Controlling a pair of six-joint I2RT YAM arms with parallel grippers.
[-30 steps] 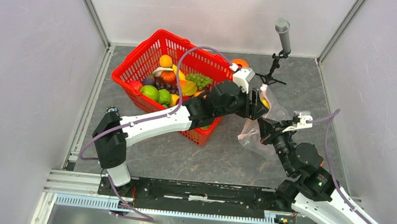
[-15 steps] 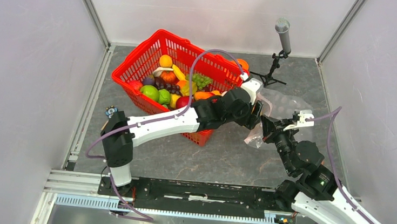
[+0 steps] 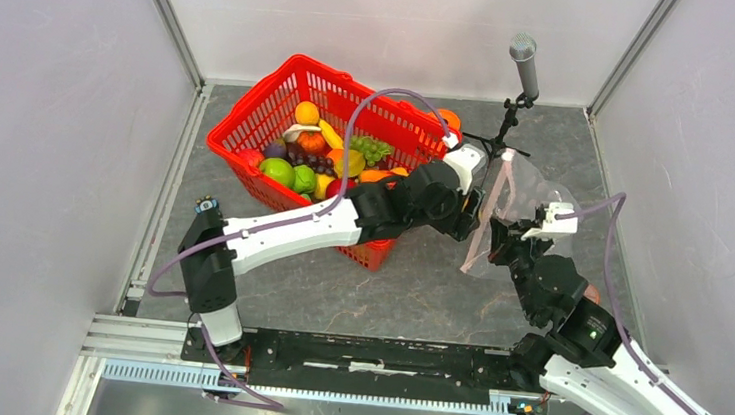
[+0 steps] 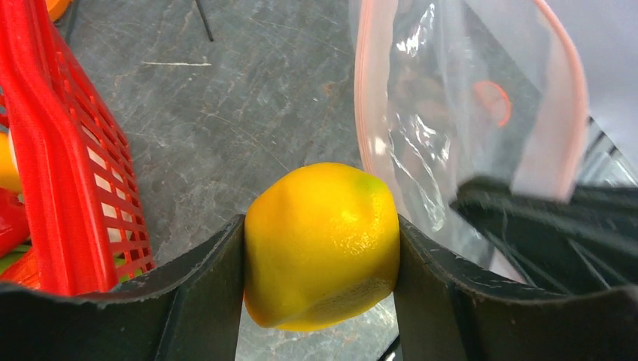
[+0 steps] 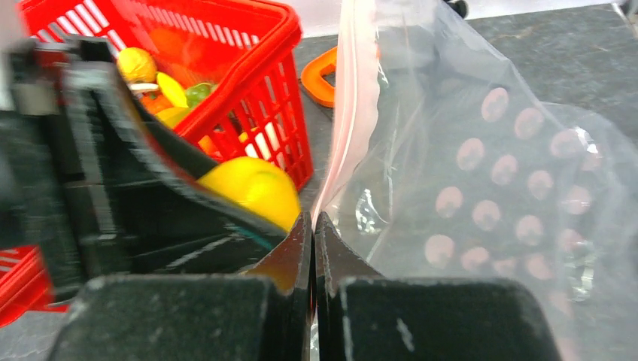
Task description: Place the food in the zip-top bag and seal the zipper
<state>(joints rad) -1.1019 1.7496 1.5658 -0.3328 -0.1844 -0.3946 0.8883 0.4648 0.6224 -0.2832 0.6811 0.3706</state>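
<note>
A yellow lemon-like piece of food (image 4: 321,244) sits between my left gripper's (image 4: 320,226) fingers, which are shut on it, well above the tabletop. Just to its right hangs the clear zip-top bag (image 4: 451,113), its mouth open and ringed by the pale-pink zipper (image 4: 360,98). My right gripper (image 5: 313,222) is shut on the bag's pink zipper (image 5: 353,113) edge and holds the dotted bag (image 5: 489,165) upright. The lemon (image 5: 252,188) is close beside that edge, outside the bag. In the top view both grippers meet by the bag (image 3: 520,196).
A red mesh basket (image 3: 256,97) holding several more toy fruits (image 3: 318,158) stands left of the bag, under my left arm. An orange e-shaped object (image 5: 322,75) lies behind it. A microphone on a small tripod (image 3: 524,66) stands at the back. Walls close in on both sides.
My left gripper has carried the lemon down and slightly away from the bag. The right gripper still holds the bag's zipper edge at about the same height.
</note>
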